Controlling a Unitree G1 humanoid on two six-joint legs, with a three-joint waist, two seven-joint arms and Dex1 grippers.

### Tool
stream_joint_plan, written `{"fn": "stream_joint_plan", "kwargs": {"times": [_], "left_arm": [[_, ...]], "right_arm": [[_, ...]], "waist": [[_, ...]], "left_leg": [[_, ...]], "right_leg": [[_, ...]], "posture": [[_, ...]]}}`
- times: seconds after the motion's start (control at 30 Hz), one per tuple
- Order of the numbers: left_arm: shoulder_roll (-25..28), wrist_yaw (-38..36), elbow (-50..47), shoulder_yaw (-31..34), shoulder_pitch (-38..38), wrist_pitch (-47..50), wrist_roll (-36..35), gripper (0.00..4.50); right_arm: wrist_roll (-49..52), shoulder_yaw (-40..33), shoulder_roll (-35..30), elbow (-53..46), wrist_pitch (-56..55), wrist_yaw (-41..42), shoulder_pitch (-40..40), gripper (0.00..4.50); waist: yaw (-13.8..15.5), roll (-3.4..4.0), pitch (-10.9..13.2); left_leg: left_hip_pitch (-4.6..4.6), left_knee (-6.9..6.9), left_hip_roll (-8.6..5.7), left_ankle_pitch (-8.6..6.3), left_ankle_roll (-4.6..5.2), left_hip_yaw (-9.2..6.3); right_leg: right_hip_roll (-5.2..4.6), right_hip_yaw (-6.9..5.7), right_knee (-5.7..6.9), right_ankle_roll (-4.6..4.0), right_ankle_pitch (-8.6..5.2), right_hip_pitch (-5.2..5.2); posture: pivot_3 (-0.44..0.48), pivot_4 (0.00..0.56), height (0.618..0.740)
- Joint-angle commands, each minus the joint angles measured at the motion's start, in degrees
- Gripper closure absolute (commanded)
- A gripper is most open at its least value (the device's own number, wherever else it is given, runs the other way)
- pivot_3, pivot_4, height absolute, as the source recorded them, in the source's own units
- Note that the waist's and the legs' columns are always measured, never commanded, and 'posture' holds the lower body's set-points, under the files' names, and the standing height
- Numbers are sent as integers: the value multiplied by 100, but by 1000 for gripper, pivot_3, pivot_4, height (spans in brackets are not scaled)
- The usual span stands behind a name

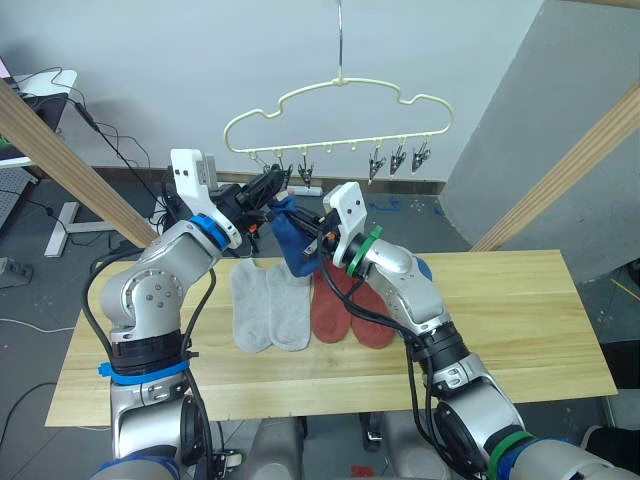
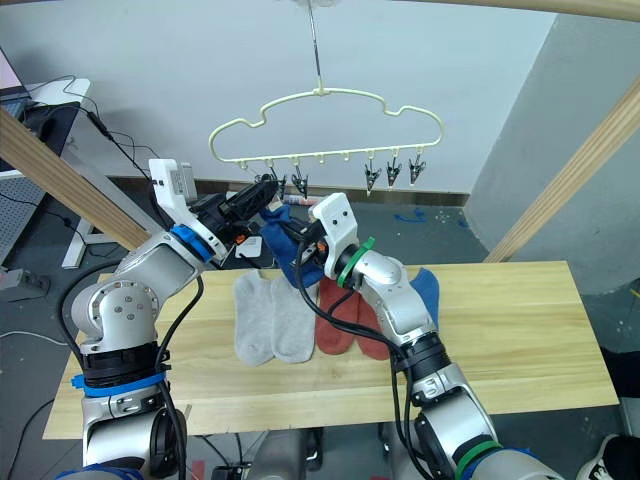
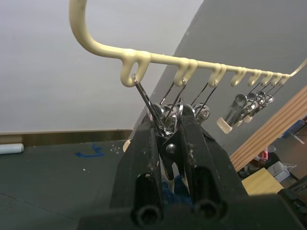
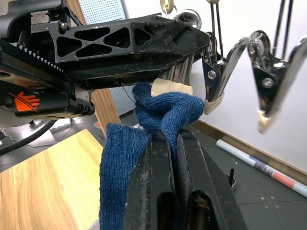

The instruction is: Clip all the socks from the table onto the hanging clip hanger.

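The cream clip hanger point(image 1: 340, 100) hangs above the table point(image 1: 520, 320). My left gripper point(image 1: 272, 186) is shut on one of its leftmost metal clips point(image 3: 165, 128), squeezing it. My right gripper point(image 4: 172, 143) is shut on a blue sock point(image 1: 292, 240) and holds its bunched top edge right at that clip's cream-tipped jaws; the sock dangles below. Two light grey socks point(image 1: 270, 305) and two rust red socks point(image 1: 345, 305) lie flat side by side on the table. Another blue sock point(image 2: 425, 290) peeks out from behind my right arm.
Slanted wooden poles cross on the left point(image 1: 70, 160) and the right point(image 1: 570, 170). Several free clips point(image 1: 398, 160) hang further right along the hanger. Cables and a desk leg point(image 1: 60, 225) are on the floor behind the table.
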Motion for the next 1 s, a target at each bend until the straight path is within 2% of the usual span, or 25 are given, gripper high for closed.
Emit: {"fn": "stream_joint_plan", "kwargs": {"times": [0.03,0.07,0.1,0.13,0.33,0.53,1.0], "left_arm": [[22,78,-290,86,28,57,-153,4208],[10,117,-288,114,33,74,-182,4208],[15,135,-285,128,37,83,-187,3648],[24,140,-283,133,41,97,-198,3495],[206,-17,-463,77,237,255,-247,1825],[499,-292,-853,-45,644,201,-98,1825],[590,-298,-1029,-94,922,-12,123,1825]], "right_arm": [[109,-49,118,-67,-167,53,-137,4500],[107,-55,125,-67,-174,49,-138,4500],[105,-62,136,-64,-183,44,-142,4500],[103,-70,145,-57,-193,38,-150,4500],[96,-88,166,-29,-238,40,-191,4500],[40,-24,129,-2,-289,97,-194,4500],[-222,119,79,98,-414,33,-111,4500]], "waist": [[0,0,0],[0,0,0],[0,0,0],[0,0,0],[-2,0,0],[6,0,-1],[19,0,-1]], "left_leg": [[0,0,0,0,0,0],[0,0,0,0,0,-1],[0,1,0,0,0,-1],[0,1,0,0,0,-1],[0,4,0,0,0,-1],[-1,5,0,0,0,-2],[-30,67,-1,-1,3,-32]], "right_leg": [[0,0,0,0,0,0],[0,0,0,0,0,0],[0,0,0,0,0,0],[0,0,1,0,0,0],[0,-1,3,-1,0,0],[0,-1,3,-1,1,0],[1,-21,12,-25,15,4]], "posture": [[-72,272,740],[-71,273,740],[-71,273,740],[-71,272,740],[-70,271,740],[-62,272,740],[-57,274,740]]}}
